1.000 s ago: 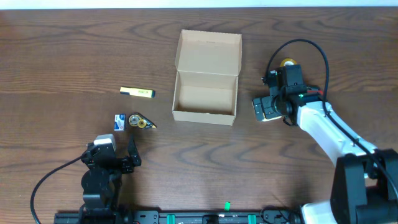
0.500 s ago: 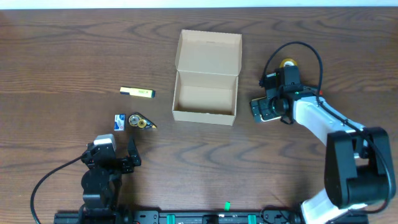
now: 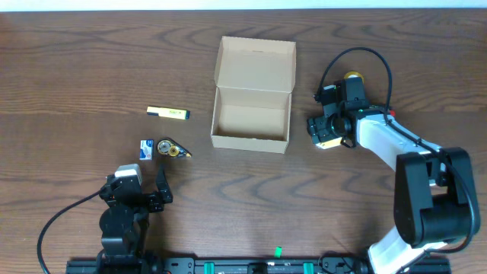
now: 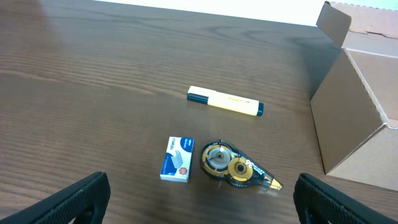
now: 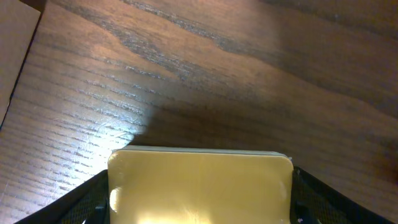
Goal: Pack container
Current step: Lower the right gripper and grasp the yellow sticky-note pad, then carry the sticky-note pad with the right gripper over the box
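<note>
So, my left gripper (image 4: 199,208): spread wide, empty, unmoved.
Staple box (image 4: 177,159), correction tape (image 4: 233,169), highlighter (image 4: 225,101): loose on the table (image 4: 93,93), left of the container.
Container (image 3: 251,120): mid-table, flap back, nothing visible inside.
My right gripper (image 3: 327,134): clamped on a yellow pad (image 5: 199,183), just edged closer to the container's right wall; I judge the lift comes next.

1. A table (image 3: 76,61) of dark brown wood grain fills nearly all of every view. In the overhead view its grain runs from left to right.
2. Beyond the table's far edge lies a pale, whitish strip (image 3: 243,4); whether it is wall or floor cannot be told.
3. The light is even, and shadows on the wood are soft and short.
4. In the right wrist view a bright sheen (image 5: 127,127) sits on the grain, beside a darker shadow band (image 5: 249,118).
</note>
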`<state>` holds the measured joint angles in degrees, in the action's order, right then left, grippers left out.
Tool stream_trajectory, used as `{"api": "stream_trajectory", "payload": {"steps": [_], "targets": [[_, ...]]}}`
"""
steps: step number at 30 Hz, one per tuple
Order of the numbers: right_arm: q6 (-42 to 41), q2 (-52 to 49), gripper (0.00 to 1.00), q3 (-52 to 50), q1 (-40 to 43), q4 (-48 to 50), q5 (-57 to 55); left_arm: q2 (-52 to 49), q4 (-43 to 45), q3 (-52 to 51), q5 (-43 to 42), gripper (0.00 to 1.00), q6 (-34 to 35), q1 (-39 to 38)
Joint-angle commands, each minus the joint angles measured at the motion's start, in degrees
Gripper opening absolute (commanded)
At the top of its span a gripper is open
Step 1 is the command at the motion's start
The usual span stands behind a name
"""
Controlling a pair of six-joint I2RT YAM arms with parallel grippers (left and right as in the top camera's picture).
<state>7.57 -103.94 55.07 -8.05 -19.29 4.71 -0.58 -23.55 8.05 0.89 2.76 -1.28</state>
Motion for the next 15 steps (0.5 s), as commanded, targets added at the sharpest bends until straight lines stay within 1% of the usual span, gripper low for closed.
{"api": "stream_trajectory", "payload": {"steps": [1, 2, 4, 6, 7, 12, 15], "targets": [[-0.79, -2.01, 0.62, -0.55, 0.26, -1.44, 1.14, 0.33, -0.33, -1.09, 0.79, 0.95, -0.66, 0.28], [-1.73, -1.88, 0.6, -0.31, 0.26, -1.53, 1.11, 0.33, -0.33, -1.09, 0.79, 0.95, -0.63, 0.28], [-3.63, -1.57, 0.52, 0.37, 0.26, -1.9, 1.11, 0.33, -0.33, -1.09, 0.79, 0.95, -0.63, 0.28], [-5.53, -1.14, 0.39, 2.36, 0.26, -4.02, 1.11, 0.33, -0.31, -1.09, 0.79, 0.95, -0.66, 0.28], [-5.88, -0.98, 0.36, 3.56, 0.26, -5.33, 1.14, 0.33, -0.33, -1.09, 0.79, 0.95, -0.63, 0.28], [-5.84, 0.09, 0.27, 14.95, 0.26, -18.43, 1.11, 0.33, -0.33, -1.09, 0.79, 0.95, -0.63, 0.28], [-5.84, 0.55, 0.27, 24.57, 0.24, -27.17, 1.11, 0.33, -0.33, -1.09, 0.79, 0.95, -0.66, 0.28]]}}
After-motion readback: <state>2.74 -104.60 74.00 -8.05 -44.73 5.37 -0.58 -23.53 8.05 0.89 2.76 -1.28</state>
